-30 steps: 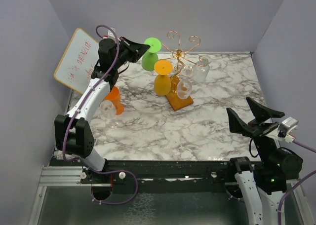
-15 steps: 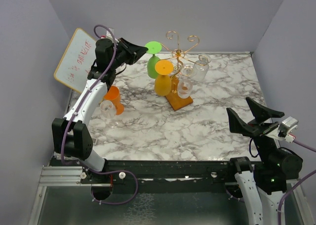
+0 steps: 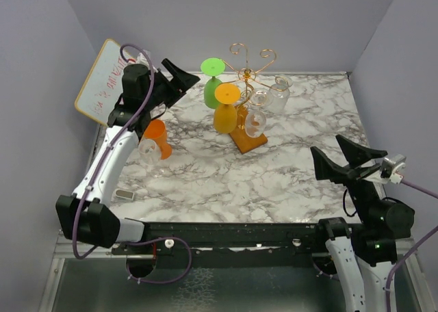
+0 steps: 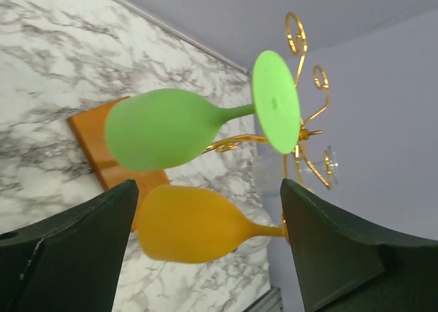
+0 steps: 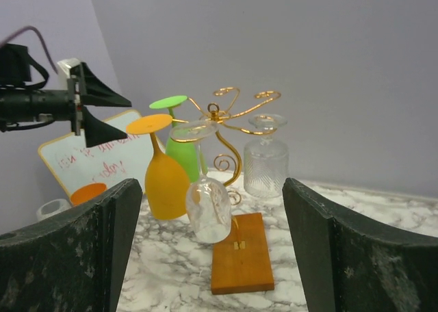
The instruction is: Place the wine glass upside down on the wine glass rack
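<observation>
- I see my left end effector (image 3: 186, 79) spread wide, holding nothing.
- The green wine glass (image 3: 211, 93) hangs upside down on the rack (image 3: 248, 71), just ahead of it.
- My right end effector (image 3: 327, 148) gapes empty too.

You had soft, even light from overhead: the marble surface (image 3: 205, 182) was bright with only faint shadows. In your left wrist view the green glass (image 4: 161, 137) was sharp, while the left tool's fingers (image 4: 68, 257) sat dark and slightly soft.
</observation>
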